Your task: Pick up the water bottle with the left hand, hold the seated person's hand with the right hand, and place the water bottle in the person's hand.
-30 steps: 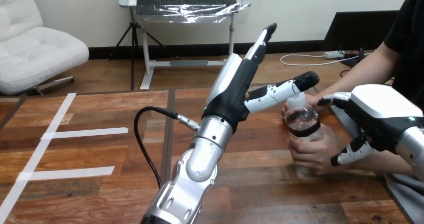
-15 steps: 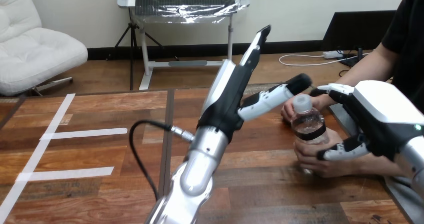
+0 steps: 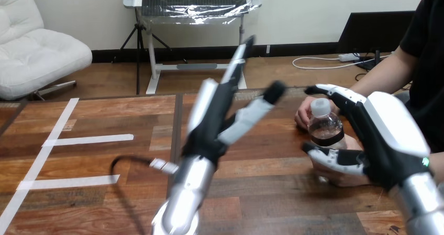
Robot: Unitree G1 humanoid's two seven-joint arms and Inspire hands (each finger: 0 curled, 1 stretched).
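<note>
White tape strips point(image 3: 86, 139) lie on the tabletop point(image 3: 272, 193) far to the left of the water bottle point(image 3: 324, 125). Nearer the bottle, but apart from it on its left, the robot's left hand point(image 3: 212, 122) is raised above the tabletop on its silver forearm. Its fingers are straight and point up and away, its thumb angles out toward the bottle, and it has hold of nothing.

The water bottle stands upright near the tabletop's right side. It is clear with a white cap and a dark band round its middle. The person's hand point(image 3: 343, 178) is wrapped round the bottle's lower part, and a second hand of the person point(image 3: 302, 114) sits just behind the bottle on its left.

To the bottle's right, the robot's right hand point(image 3: 390, 135) is spread wide. Its fingers point(image 3: 335, 92) arch above and behind the cap without closing on anything. Its thumb point(image 3: 335, 159) reaches across below the bottle's band, in front of the person's lower hand. Whether the thumb touches that hand cannot be told.
</note>
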